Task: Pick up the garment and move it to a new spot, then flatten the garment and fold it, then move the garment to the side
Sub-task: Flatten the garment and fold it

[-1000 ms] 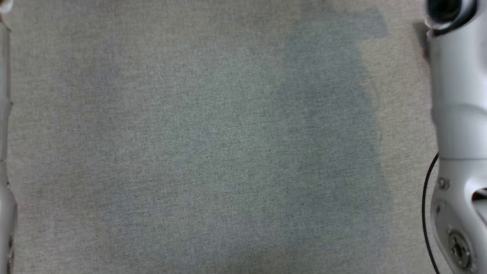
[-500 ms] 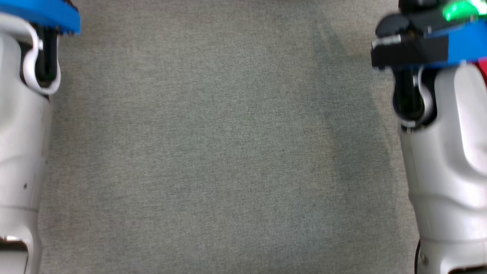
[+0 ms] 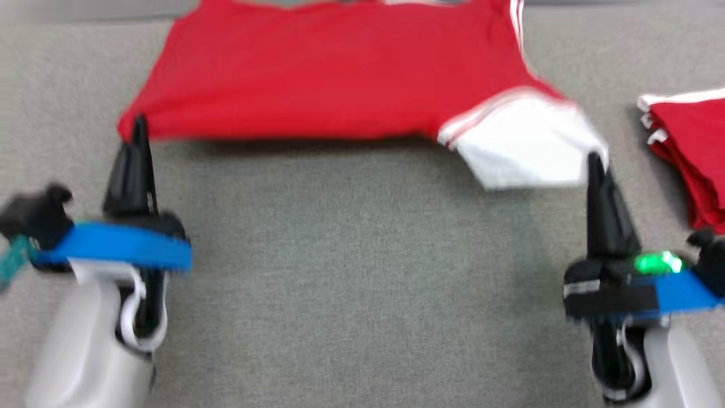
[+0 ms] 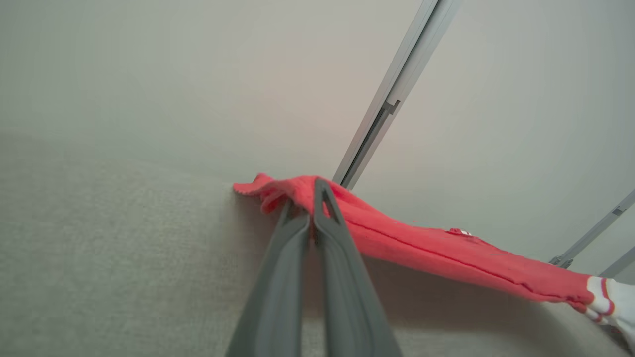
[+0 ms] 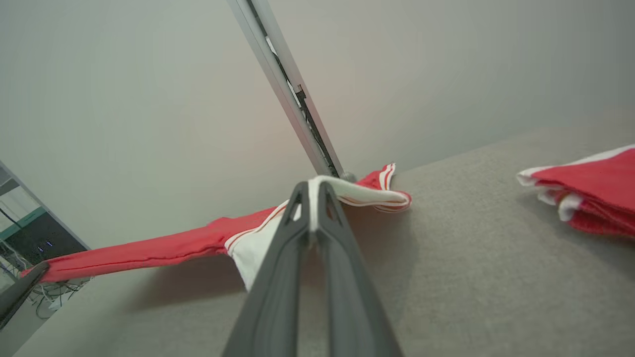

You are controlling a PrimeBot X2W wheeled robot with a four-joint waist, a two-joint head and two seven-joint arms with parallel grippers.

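The red shirt (image 3: 340, 73) is spread wide and pulled taut, its near edge lifted off the grey tabletop (image 3: 351, 272). A white sleeve (image 3: 527, 147) with striped trim sits at its right end.

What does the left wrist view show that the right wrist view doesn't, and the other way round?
Left wrist view: the left end effector shut on a red corner of the garment. Right wrist view: the right end effector shut on the white sleeve, plus a folded red stack off to the side. Shared: the garment stretched over the grey surface, with a metal rail behind.
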